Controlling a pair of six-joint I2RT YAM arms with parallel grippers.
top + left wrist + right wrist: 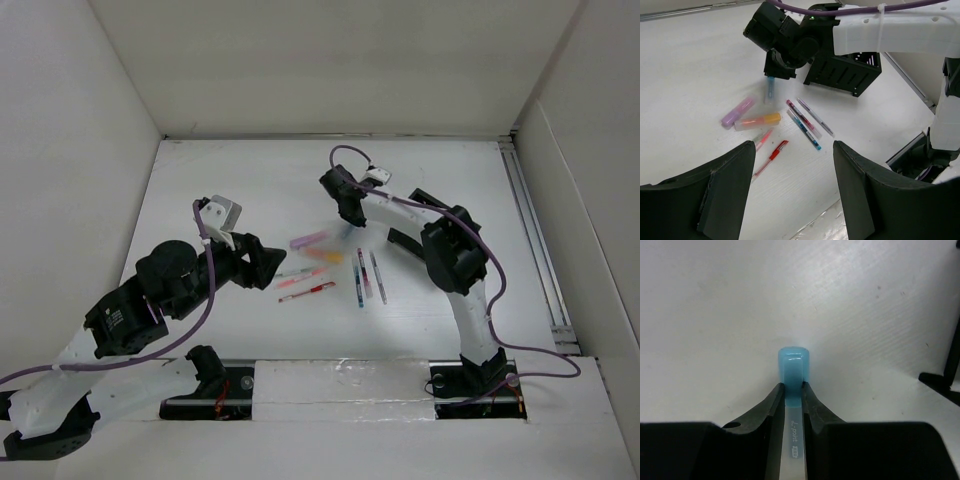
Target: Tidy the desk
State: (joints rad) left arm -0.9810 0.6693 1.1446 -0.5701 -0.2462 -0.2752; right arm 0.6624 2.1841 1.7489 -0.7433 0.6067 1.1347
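The white desk [240, 185] carries a scatter of pens at its middle: a purple highlighter [737, 111], an orange highlighter [760, 120], a pink pen [763, 138], a red pen [771, 156], a blue pen [804, 129], a dark pink pen [802, 117] and a purple pen [815, 116]. My right gripper [350, 212] is shut on a blue-capped clear pen [792, 362] and holds it just above the desk, beyond the scatter; this pen also shows in the left wrist view [770, 90]. My left gripper [792, 150] is open and empty, left of the pens.
A black compartmented box [845, 70] stands on the desk behind the right arm [455, 250]. White panels [70, 150] border the desk on the left, back and right. A metal rail [535, 250] runs along the right side.
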